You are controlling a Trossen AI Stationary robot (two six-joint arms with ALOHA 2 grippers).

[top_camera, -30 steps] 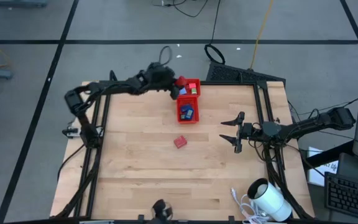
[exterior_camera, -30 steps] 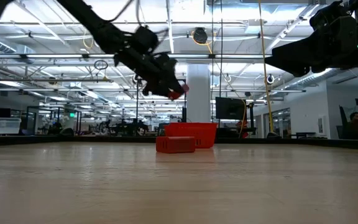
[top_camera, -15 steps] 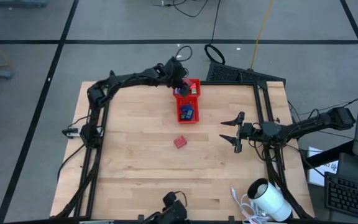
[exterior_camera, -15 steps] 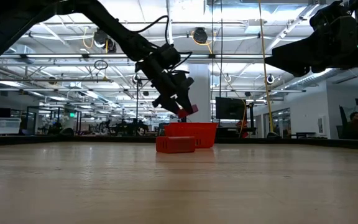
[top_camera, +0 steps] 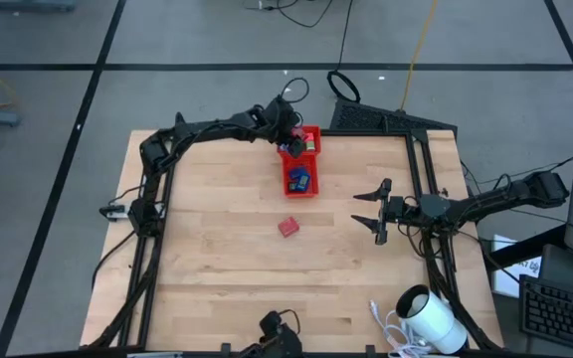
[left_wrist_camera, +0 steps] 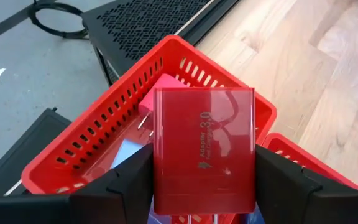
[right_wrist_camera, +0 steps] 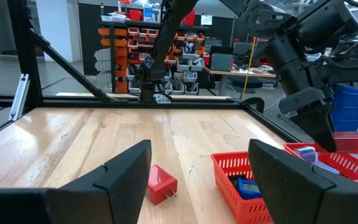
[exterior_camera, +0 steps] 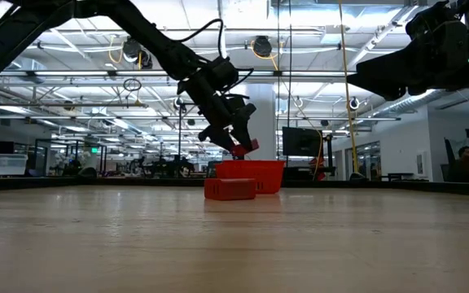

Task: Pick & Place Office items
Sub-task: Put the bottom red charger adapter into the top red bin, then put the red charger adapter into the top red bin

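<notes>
Hovering over the far compartment of your red tray [top_camera: 309, 149], at twelve o'clock on the table [top_camera: 217, 249], the left end effector [left_wrist_camera: 204, 180] is clamped on a flat red charger block [left_wrist_camera: 204, 149]. A second red item [top_camera: 287, 227] lies mid-table. Your right end effector [top_camera: 371, 210] waits at three o'clock, fingers apart, holding nothing.

Bright even overhead lighting, faint shadows, arms backlit, near tabletop blurred

red slotted tray [top_camera: 309, 140], glossy red charger [left_wrist_camera: 204, 149], black claw [exterior_camera: 238, 146]
</notes>
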